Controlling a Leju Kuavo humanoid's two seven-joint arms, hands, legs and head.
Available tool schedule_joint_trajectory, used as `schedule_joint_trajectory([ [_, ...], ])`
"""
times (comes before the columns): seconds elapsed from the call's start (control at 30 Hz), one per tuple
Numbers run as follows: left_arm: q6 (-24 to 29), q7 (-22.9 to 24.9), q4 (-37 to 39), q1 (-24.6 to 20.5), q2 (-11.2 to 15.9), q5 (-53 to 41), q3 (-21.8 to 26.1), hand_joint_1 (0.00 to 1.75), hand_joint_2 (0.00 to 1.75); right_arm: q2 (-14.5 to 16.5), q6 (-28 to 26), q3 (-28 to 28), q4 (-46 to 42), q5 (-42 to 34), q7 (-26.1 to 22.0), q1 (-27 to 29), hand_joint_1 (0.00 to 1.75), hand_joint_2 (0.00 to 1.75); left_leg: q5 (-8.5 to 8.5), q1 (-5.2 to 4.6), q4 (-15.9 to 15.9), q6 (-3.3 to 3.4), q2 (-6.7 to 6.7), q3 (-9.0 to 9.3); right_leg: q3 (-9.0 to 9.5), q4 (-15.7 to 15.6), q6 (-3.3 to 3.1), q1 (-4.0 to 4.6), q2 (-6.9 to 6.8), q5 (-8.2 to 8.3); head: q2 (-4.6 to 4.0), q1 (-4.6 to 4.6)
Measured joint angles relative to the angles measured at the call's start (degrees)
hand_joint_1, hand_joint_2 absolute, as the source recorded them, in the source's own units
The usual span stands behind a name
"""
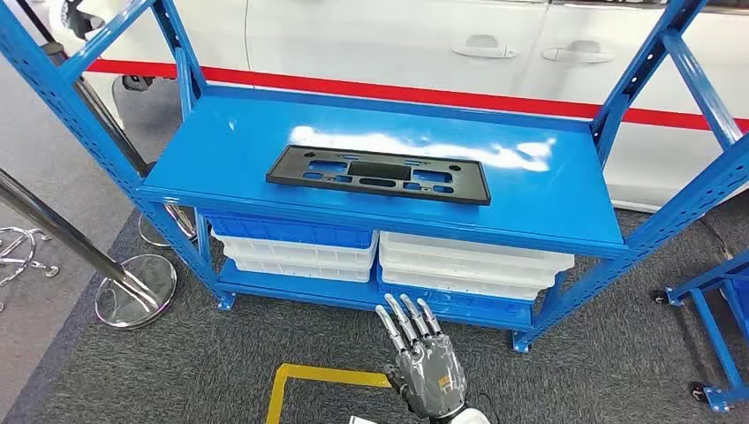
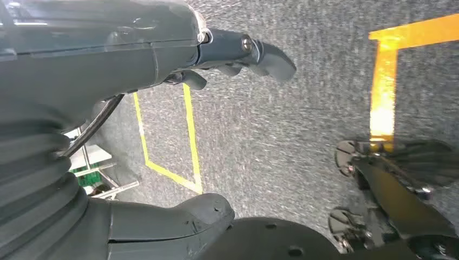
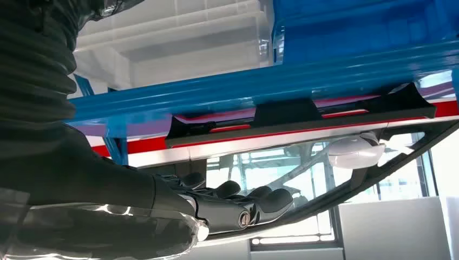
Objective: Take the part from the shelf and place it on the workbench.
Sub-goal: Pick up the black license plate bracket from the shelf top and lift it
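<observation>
Black plastic part (image 1: 378, 175) lay flat on the blue shelf (image 1: 221, 150), long axis crosswise, ahead of and above the right robot hand (image 1: 422, 362), which was released, fingers spread, holding nothing

Matt black plastic part (image 1: 378, 175) on glossy metal shelf (image 1: 221, 146).

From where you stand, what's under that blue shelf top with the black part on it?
Under the shelf top sit stacked trays: a blue tray over white trays. The shelf top covers their insides, so any contents stay hidden.
</observation>
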Motion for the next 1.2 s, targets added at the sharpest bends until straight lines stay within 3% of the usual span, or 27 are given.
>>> schedule_joint_trajectory([
  [0.07, 0.0, 0.0, 0.0, 0.1, 0.0, 0.0, 0.0, 0.0, 1.75, 0.0, 0.0, -0.1, 0.0, 0.0, 0.0, 0.0, 0.0, 1.75, -0.69, 0.05, 0.0, -0.22, -0.02, 0.98, 0.4, -3.0, -0.04, -0.07, -0.13, 2.5, 0.01, 0.0],
  [0.13, 0.0, 0.0, 0.0, 0.1, -0.1, -0.1, 0.0, 0.0, 1.75, 0.0, 0.0, -0.1, 0.0, 0.0, 0.0, 0.1, 0.0, 1.75, -2.18, 0.08, 0.1, -0.71, 0.02, 2.68, 1.52, -9.8, -0.39, -0.05, -0.47, 8.25, 0.01, 0.0],
  [0.2, 0.0, 0.0, 0.1, -0.1, -0.2, -0.2, 0.0, 0.0, 1.75, 0.0, 0.0, -0.2, 0.1, 0.0, 0.0, 0.2, 0.0, 1.75, -3.49, 0.0, 0.1, -1.45, 0.05, 3.54, 2.23, -14.0, -1.21, 0.26, -0.72, 11.11, 0.0, 0.01],
  [0.27, 0.0, 0.0, 0.2, -0.3, -0.2, -0.2, -0.1, 0.0, 1.75, 0.1, 0.0, -0.3, 0.0, 0.0, -0.1, 0.2, 0.0, 1.75, -3.85, -0.06, 0.2, -2.28, 0.09, 4.17, 2.59, -14.6, -2.16, 0.44, -0.62, 10.72, 0.0, 0.02],
  [0.33, 0.0, 0.0, 0.2, -0.4, -0.2, -0.2, -0.3, 0.0, 1.75, 0.2, 0.0, -0.4, 0.0, 0.0, -0.1, 0.2, 0.0, 1.75, -3.1, 0.05, 2.9, -2.88, 0.13, 3.41, 3.87, -15.3, -3.03, 0.29, -0.46, 10.42, 0.0, 0.01],
  [0.4, 0.0, 0.0, 0.2, -0.4, -0.2, -0.2, -0.3, 0.0, 1.75, 0.3, 0.0, -0.5, 0.0, 0.0, -0.1, 0.2, 0.0, 1.75, -3.3, 0.23, 9.4, -3.32, 0.08, -0.5, 5.48, -15.9, -3.69, 0.18, -0.45, 9.63, 0.0, 0.01],
  [0.47, 0.0, 0.0, 0.2, -0.3, -0.2, -0.2, -0.3, 0.0, 1.75, 0.4, 0.0, -0.5, 0.0, 0.0, -0.1, 0.2, 0.0, 1.75, -6.51, 0.28, 15.5, -3.72, 0.08, -5.46, 6.97, -16.2, -3.95, 0.2, -0.35, 8.48, 0.0, 0.01],
  [0.53, 0.0, 0.0, 0.2, -0.1, -0.2, -0.2, -0.3, 0.0, 1.75, 0.4, 0.0, -0.5, 0.0, 0.1, -0.1, 0.2, 0.0, 1.75, -9.21, 0.28, 16.8, -3.82, 0.08, -8.58, 8.72, -16.2, -3.91, 0.21, -0.06, 7.09, 0.0, 0.01],
  [0.57, 0.0, 0.0, 0.2, 0.0, -0.2, -0.2, -0.3, 0.0, 1.75, 0.4, 0.0, -0.5, 0.0, 0.1, -0.1, 0.2, 0.0, 1.75, -8.68, 0.28, 15.2, -3.73, 0.08, -9.09, 9.73, -16.2, -3.82, 0.21, 0.09, 6.34, 0.0, 0.01],
  [0.6, 0.0, 0.0, 0.2, 0.1, -0.2, -0.2, -0.3, 0.0, 1.75, 0.5, 0.0, -0.5, 0.0, 0.1, -0.1, 0.2, 0.0, 1.75, -6.36, 0.27, 12.3, -3.55, 0.09, -9.06, 10.72, -16.2, -3.67, 0.21, 0.17, 5.58, 0.0, 0.01],
  [0.63, 0.0, 0.0, 0.2, 0.2, -0.1, -0.2, -0.3, 0.0, 1.75, 0.5, 0.0, -0.5, 0.0, 0.1, -0.1, 0.2, 0.0, 1.75, -2.42, 0.22, 8.9, -3.29, 0.1, -9.0, 11.6, -16.2, -3.47, 0.25, 0.24, 4.81, 0.0, 0.02],
  [0.7, 0.0, 0.0, 0.2, 0.3, -0.1, -0.2, -0.4, 0.0, 1.75, 0.6, 0.0, -0.5, 0.0, 0.1, -0.1, 0.2, 0.0, 1.75, 3.25, -0.08, 4.3, -2.65, 0.13, -8.78, 12.71, -16.1, -2.81, 0.38, 0.41, 3.4, 0.0, 0.02],
  [0.73, 0.0, 0.0, 0.2, 0.3, -0.1, -0.2, -0.4, 0.0, 1.75, 0.6, 0.0, -0.5, 0.0, 0.1, -0.1, 0.2, 0.0, 1.75, 4.46, -0.23, 3.4, -2.28, 0.09, -8.72, 13.1, -16.0, -2.42, 0.44, 0.47, 3.01, 0.0, 0.01],
  [0.8, 0.0, 0.0, 0.2, 0.1, -0.1, -0.2, -0.4, 0.0, 1.75, 0.6, 0.0, -0.6, 0.0, 0.1, -0.1, 0.1, 0.0, 1.75, 4.04, -0.24, 2.9, -1.49, -0.06, -7.6, 13.66, -15.5, -1.74, 0.44, 0.45, 2.97, 0.0, 0.01],
  [0.87, 0.0, 0.0, 0.2, 0.0, -0.2, -0.2, -0.4, 0.0, 1.75, 0.6, -0.1, -0.6, 0.0, 0.1, -0.1, 0.0, 0.0, 1.75, 3.63, -0.06, 2.2, -0.63, -0.15, -6.09, 12.55, -12.3, -1.29, 0.34, 0.29, 3.24, 0.01, 0.02],
  [0.93, 0.1, 0.0, 0.2, -0.1, -0.2, -0.2, -0.4, 0.0, 1.75, 0.6, -0.1, -0.6, 0.0, 0.1, -0.1, -0.1, 0.0, 1.75, 2.87, -0.05, 1.8, -0.03, -0.2, -4.88, 8.43, -6.0, -0.89, 0.21, 0.15, 1.53, 0.0, 0.02],
  [1.0, 0.2, 0.0, 0.2, -0.1, -0.2, -0.2, -0.4, 0.0, 1.75, 0.6, -0.1, -0.6, 0.0, 0.1, -0.1, 0.0, 0.0, 1.75, 1.78, -0.1, 1.8, 0.12, -0.29, -3.76, 3.68, -1.0, -0.52, 0.16, 0.1, -1.59, 0.0, 0.02],
  [1.03, 0.2, 0.0, 0.2, -0.1, -0.2, -0.2, -0.4, 0.0, 1.75, 0.6, -0.1, -0.6, 0.0, 0.1, -0.1, 0.1, 0.0, 1.75, 1.15, -0.12, 1.8, 0.09, -0.34, -3.03, 2.18, -0.5, -0.43, 0.17, 0.08, -2.34, 0.0, 0.02],
  [1.07, 0.2, 0.0, 0.2, -0.1, -0.2, -0.2, -0.4, 0.0, 1.75, 0.6, -0.1, -0.6, 0.0, 0.1, -0.1, 0.1, 0.0, 1.75, 0.47, -0.13, 1.8, 0.01, -0.39, -2.14, 1.47, -1.7, -0.46, 0.2, 0.06, -1.8, 0.0, 0.02],
  [1.1, 0.2, 0.0, 0.2, 0.0, -0.2, -0.2, -0.4, 0.0, 1.75, 0.6, -0.1, -0.6, 0.0, 0.1, -0.1, 0.1, 0.0, 1.75, -0.26, -0.15, 1.8, -0.11, -0.42, -1.16, 1.41, -4.3, -0.69, 0.28, 0.03, 0.19, 0.0, 0.02],
  [1.17, 0.1, 0.0, 0.3, 0.1, -0.2, -0.2, -0.5, 0.0, 1.75, 0.6, -0.1, -0.6, 0.0, 0.1, -0.1, 0.2, 0.0, 1.75, -1.68, -0.23, 1.7, -0.44, -0.46, 0.44, 1.8, -10.7, -1.61, 0.7, -0.14, 7.08, 0.0, 0.0],
  [1.2, 0.1, 0.0, 0.4, 0.0, -0.3, -0.2, -0.5, 0.0, 1.75, 0.6, 0.0, -0.6, 0.1, 0.1, -0.1, 0.2, 0.0, 1.75, -2.22, -0.29, 1.7, -0.71, -0.5, 0.88, 1.91, -12.8, -2.11, 0.97, -0.21, 9.66, 0.0, 0.05],
])
